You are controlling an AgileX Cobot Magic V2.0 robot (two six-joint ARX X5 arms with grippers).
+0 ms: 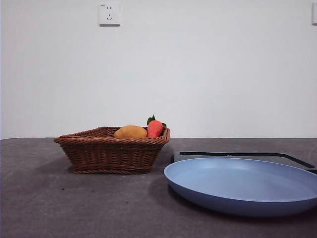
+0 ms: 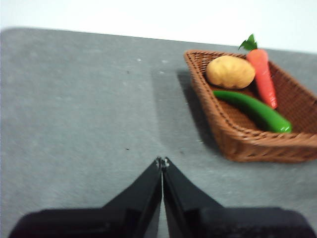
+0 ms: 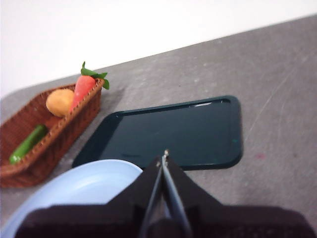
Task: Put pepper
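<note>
- Left pincer [image 2: 162,162]: jaws pressed together, empty, above bare bench [image 2: 74,124] left of the basket [image 2: 237,144].
- Pepper [image 2: 252,110] lies in the basket, along its near side, beside potato [image 2: 230,72] and carrot [image 2: 262,77]; hidden in the front view.
- Plate [image 1: 242,183] and dark tray [image 3: 173,131] sit right of the basket.
- Right pincer [image 3: 163,161]: closed, empty, over the tray's near edge.
- Judgement: open wide, descend across the pepper's middle, avoid the rim and carrot.

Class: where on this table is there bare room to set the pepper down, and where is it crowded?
Free: the blue plate and the dark tray beside the basket. Crowded: the basket, holding the pepper, carrot and potato.
</note>
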